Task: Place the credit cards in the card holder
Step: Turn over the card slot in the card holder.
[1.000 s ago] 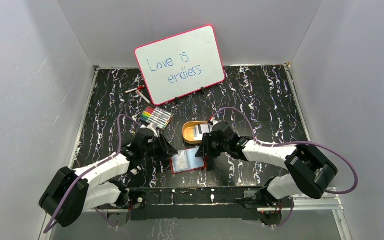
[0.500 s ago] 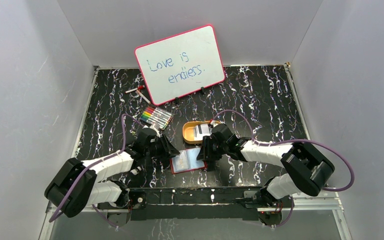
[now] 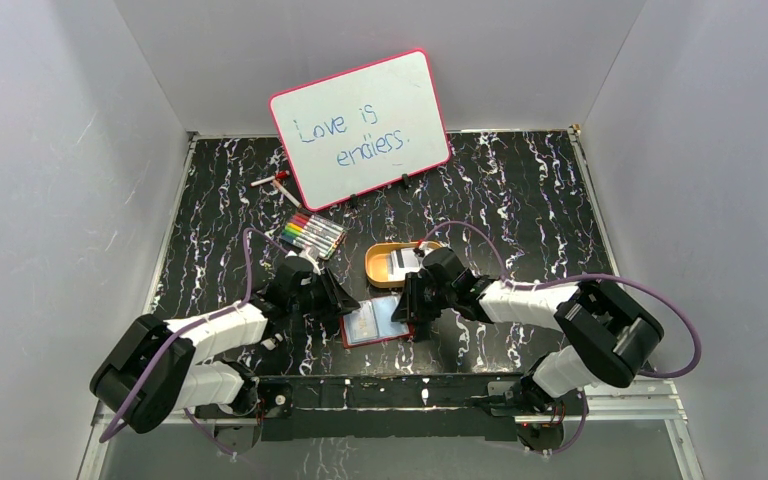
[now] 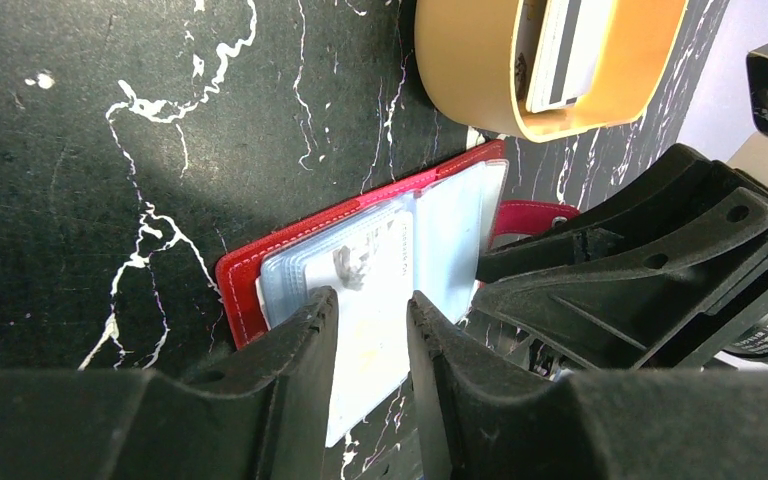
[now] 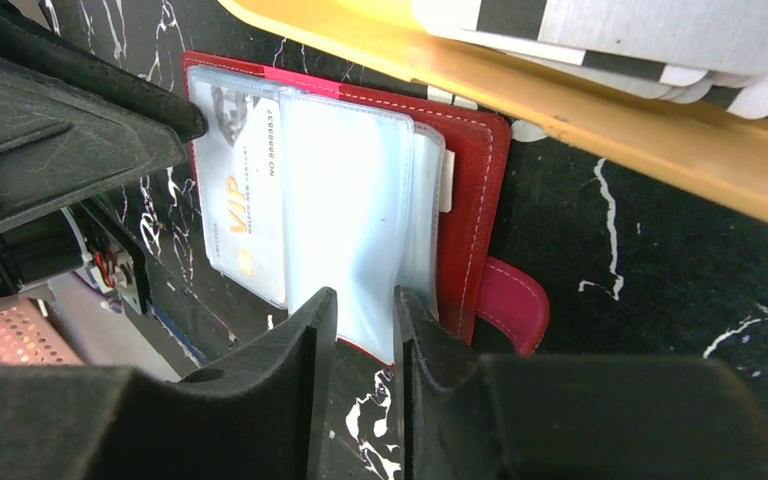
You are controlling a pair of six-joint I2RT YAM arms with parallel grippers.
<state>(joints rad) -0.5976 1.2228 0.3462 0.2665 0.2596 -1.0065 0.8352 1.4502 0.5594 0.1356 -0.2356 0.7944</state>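
Observation:
The dark-red card holder point(image 3: 375, 322) lies open on the table, clear sleeves up, and also shows in both wrist views point(image 4: 240, 290) point(image 5: 475, 200). A white credit card point(image 4: 370, 340) point(image 5: 245, 200) sits in its left sleeve. My left gripper point(image 3: 338, 303) point(image 4: 371, 297) is over that card, jaws a little apart, clamping nothing. My right gripper point(image 3: 407, 308) point(image 5: 363, 295) is over the near edge of the right sleeve, jaws a little apart. More credit cards point(image 3: 400, 262) point(image 5: 660, 40), one with a dark stripe, lie in the orange tray point(image 3: 372, 268).
A whiteboard point(image 3: 360, 128) leans on the back wall. A colour marker set point(image 3: 312, 235) lies left of the tray and a loose marker point(image 3: 275, 180) lies by the whiteboard. Grey walls enclose the table. The two grippers are close together over the holder.
The left arm's elbow swung right and the right arm's elbow drew in left. Both grippers stayed at the holder, edging slightly towards it.

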